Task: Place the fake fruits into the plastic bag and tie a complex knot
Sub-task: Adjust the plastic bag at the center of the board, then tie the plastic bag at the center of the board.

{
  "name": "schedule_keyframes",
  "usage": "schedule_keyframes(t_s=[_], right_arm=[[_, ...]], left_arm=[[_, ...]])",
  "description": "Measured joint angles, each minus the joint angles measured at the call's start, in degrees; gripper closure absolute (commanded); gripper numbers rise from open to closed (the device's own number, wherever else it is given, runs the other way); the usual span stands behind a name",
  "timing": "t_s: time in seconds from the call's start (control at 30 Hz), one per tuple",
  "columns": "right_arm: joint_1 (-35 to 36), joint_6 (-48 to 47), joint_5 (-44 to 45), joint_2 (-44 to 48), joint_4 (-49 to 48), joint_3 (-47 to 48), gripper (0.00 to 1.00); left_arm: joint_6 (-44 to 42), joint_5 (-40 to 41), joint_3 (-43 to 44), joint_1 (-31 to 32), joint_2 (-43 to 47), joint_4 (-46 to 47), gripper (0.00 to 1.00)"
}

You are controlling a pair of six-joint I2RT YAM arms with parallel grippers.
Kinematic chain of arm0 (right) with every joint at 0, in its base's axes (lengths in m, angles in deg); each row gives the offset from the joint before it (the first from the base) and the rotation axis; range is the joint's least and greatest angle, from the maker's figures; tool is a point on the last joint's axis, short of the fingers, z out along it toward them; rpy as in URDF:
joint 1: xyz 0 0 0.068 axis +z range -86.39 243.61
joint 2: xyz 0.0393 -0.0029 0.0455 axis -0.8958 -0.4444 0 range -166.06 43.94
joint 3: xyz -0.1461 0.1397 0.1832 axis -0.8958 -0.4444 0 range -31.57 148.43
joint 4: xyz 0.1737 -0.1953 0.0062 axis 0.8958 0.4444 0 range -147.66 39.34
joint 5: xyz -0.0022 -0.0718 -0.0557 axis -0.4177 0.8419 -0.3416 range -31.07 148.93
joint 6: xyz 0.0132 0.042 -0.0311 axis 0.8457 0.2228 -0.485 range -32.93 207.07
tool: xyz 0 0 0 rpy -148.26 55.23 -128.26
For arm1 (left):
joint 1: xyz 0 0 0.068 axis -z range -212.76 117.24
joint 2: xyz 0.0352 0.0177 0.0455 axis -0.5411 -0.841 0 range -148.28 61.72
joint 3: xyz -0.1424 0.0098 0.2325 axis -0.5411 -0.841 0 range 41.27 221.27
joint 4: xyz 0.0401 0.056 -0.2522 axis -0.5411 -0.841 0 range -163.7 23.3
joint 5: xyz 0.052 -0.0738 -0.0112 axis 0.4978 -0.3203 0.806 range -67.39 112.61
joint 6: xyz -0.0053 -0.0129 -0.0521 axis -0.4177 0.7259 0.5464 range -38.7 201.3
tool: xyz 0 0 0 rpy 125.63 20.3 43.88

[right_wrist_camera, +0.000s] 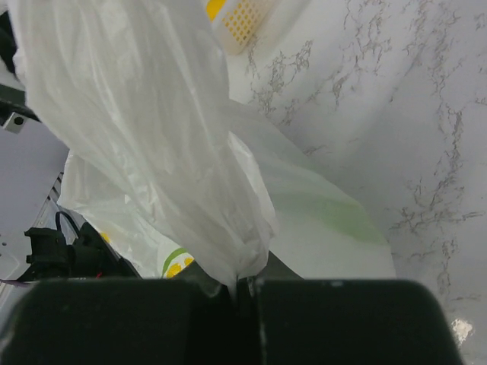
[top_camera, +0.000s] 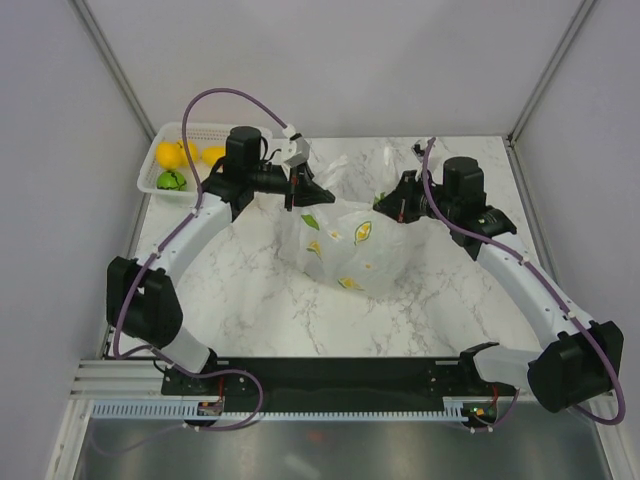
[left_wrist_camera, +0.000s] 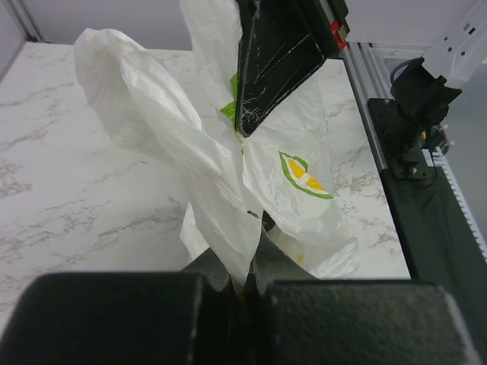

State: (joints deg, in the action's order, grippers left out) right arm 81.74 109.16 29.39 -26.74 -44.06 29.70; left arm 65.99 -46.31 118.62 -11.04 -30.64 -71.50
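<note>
Surface (top_camera: pixel 260 300): white marble-look top, carries everything.
Plastic bag (top_camera: pixel 345 250): sits mid-surface btwn the two tools. Bulging, lemon/leaf print. Top drawn up into two separate strands, one to each tool. Contents not legible thru the film.
Basket (top_camera: pixel 190 127): white, perforated, far-left corner, well apart from bag.
Left tool (top_camera: pixel 300 185): clamped narrow on bag's left strand, film bunched btwn its fingers per wrist cam (left_wrist_camera: pixel 245 281).
Right tool (top_camera: pixel 392 207): pinched on right strand the same way (right_wrist_camera: pixel 242 283).
Fake fruits (top_camera: pixel 168 155): yellow ones + a green one, lying in basket.
</note>
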Motion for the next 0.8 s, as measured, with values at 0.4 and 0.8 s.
schedule_keyframes(t_s=[0.4, 0.8], right_arm=[[-0.33, -1.70, -8.96, -6.01, 6.23, 7.17, 1.00], [-0.31, -5.46, -12.00, -6.60, 12.35, 8.13, 1.00]], left_arm=[[-23.32, 6.67, 0.22, 5.84, 6.03, -16.65, 0.98], [-32.52, 9.49, 3.45, 11.80, 1.90, -20.55, 0.98]])
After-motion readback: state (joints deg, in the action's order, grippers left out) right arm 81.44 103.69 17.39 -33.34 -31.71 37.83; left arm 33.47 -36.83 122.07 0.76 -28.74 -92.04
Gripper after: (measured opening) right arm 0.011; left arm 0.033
